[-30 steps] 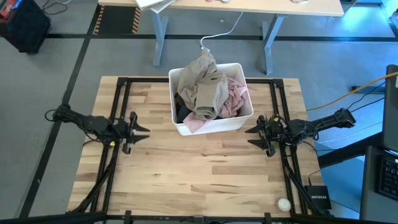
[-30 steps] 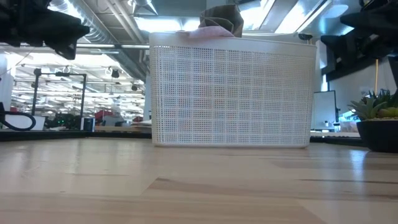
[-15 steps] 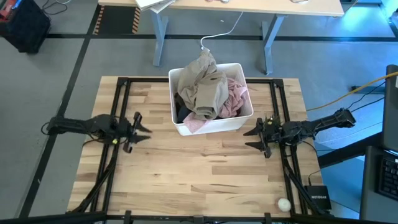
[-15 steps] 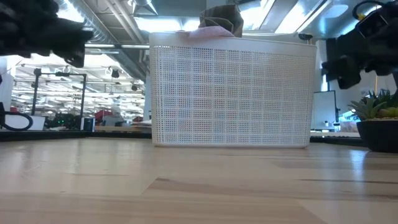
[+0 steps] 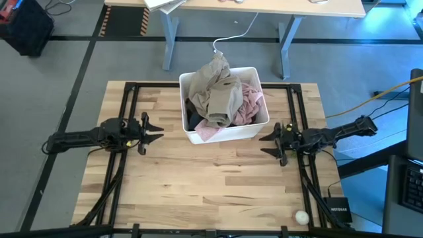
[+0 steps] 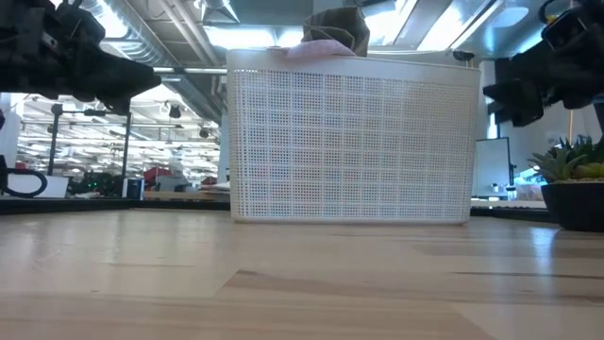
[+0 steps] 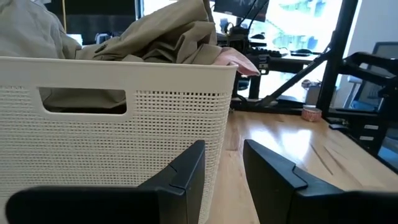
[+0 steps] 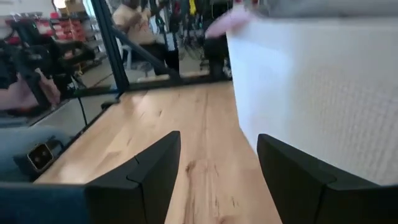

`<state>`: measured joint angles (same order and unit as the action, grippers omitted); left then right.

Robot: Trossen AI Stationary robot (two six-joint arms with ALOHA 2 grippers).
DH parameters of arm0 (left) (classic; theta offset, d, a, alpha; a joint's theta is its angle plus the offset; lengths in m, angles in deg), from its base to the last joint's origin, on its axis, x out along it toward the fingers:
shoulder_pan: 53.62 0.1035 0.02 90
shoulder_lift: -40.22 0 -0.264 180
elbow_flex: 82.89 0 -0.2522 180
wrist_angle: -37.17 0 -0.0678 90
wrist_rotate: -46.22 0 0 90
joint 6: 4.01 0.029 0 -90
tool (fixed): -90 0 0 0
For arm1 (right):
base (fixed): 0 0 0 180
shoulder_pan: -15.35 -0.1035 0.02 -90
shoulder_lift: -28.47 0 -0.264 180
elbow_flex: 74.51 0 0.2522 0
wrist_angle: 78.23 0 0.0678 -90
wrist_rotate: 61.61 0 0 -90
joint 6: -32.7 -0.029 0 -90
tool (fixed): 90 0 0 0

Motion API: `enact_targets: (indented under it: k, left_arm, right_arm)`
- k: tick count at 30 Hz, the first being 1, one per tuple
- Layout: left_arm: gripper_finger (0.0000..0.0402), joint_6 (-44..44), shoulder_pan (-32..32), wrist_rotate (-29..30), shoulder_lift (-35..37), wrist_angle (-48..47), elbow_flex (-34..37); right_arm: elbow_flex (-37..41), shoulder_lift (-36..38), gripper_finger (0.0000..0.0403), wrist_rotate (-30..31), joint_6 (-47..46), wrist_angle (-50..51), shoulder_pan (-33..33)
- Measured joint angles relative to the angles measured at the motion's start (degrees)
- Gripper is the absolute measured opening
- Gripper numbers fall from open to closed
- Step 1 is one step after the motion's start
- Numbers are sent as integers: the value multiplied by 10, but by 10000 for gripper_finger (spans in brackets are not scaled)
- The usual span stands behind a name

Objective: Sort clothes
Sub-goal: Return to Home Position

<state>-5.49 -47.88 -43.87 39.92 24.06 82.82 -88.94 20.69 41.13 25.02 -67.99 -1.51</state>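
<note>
A white perforated plastic bin (image 5: 228, 134) stands at the table's far middle, piled with clothes. A khaki-beige garment (image 5: 218, 92) lies on top and hangs over the far rim. A pale pink one (image 5: 248, 102) lies at the right, with a corner over the near rim, and dark cloth (image 5: 193, 119) lies at the left. My left gripper (image 5: 153, 130) is open and empty, left of the bin; the left wrist view shows its fingers (image 7: 186, 180) facing the bin's wall (image 7: 112, 137). My right gripper (image 5: 266, 144) is open and empty, right of the bin's near corner (image 8: 217, 168).
Black frame rails (image 5: 125, 165) run along the table's left and right sides under the arms. A small white ball (image 5: 301, 216) and a black box (image 5: 338, 213) lie at the near right corner. A potted plant (image 6: 566, 179) stands at the right. Bare wood lies in front of the bin.
My left gripper has moved toward the bin and a little toward the table's far edge, staying open. My right gripper has come down a little. The bin and the clothes have not moved.
</note>
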Motion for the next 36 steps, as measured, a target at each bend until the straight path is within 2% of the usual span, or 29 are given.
enact_targets:
  k: [6, 11, 18, 36]
  left_arm:
    - [104, 0, 0, 0, 0, -1, 0]
    - [104, 0, 0, 0, 0, -1, 0]
    - [104, 0, -1, 0, -1, -1, 0]
    - [104, 0, -1, 0, -1, -1, 0]
  right_arm:
    - [-1, 78, 231, 0, 41, 15, 0]
    - [2, 77, 231, -14, 32, 4, 0]
    - [2, 75, 231, -72, 50, 22, 0]
    - [2, 75, 231, -74, 50, 20, 0]
